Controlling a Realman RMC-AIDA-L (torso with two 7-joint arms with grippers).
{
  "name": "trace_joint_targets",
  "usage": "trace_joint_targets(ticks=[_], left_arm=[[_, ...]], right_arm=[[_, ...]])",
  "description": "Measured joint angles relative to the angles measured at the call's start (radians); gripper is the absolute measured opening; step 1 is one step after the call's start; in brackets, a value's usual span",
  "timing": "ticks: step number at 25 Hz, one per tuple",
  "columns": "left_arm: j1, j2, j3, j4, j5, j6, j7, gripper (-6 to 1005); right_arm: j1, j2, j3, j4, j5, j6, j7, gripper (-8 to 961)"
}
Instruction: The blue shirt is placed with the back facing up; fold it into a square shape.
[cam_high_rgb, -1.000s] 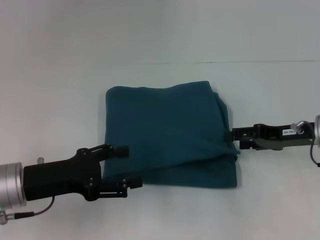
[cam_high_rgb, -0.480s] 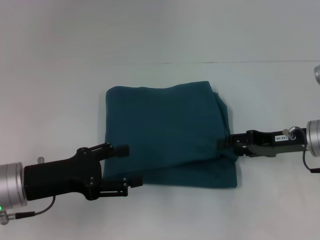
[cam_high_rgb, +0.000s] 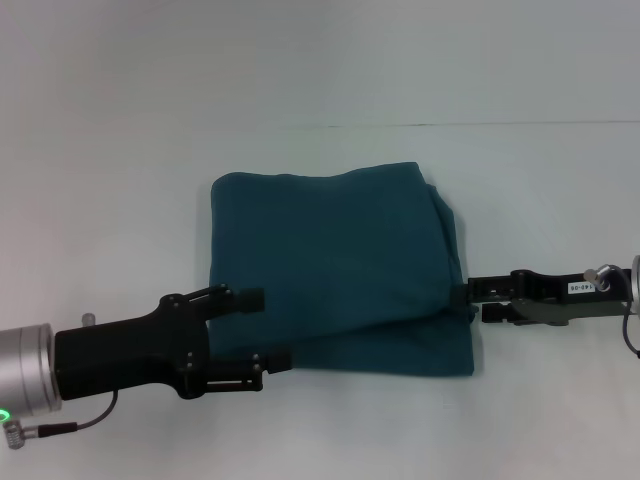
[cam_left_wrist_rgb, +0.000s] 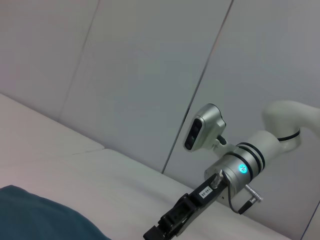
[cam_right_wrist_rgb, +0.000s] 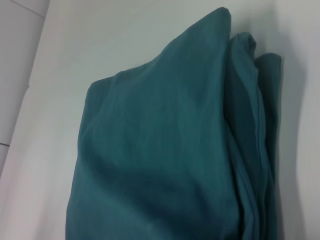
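Blue shirt (cam_high_rgb: 340, 265) is lying folded on the table (cam_high_rgb: 320, 70) between both hands; left hand (cam_high_rgb: 262, 330) apart, right hand (cam_high_rgb: 478, 297) apart, should be squaring the edges evenly.

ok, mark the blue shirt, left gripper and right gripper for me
blue shirt (cam_high_rgb: 335, 260), head view, middle of the folded top layer.
left gripper (cam_high_rgb: 265, 330), head view, between its two fingertips.
right gripper (cam_high_rgb: 477, 298), head view, fingertips at the shirt's right edge.
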Motion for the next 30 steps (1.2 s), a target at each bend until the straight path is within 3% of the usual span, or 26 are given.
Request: trace_joint_targets(ticks=[6, 19, 30], left_arm=[[-0.003, 0.0, 0.0, -0.003, 0.0, -0.001, 0.0, 948], [-0.003, 0.0, 0.0, -0.003, 0.0, -0.019, 0.0, 947], [-0.005, 0.001, 0.0, -0.003, -0.001, -0.02, 0.0, 947]], right_arm=[[0.011, 0.017, 0.006, -0.003, 0.004, 0.005, 0.0, 747], [0.021, 0.023, 0.043, -0.001, 0.005, 0.019, 0.002, 694], [0.024, 0.054, 0.043, -0.005, 0.005, 0.074, -0.012, 185]])
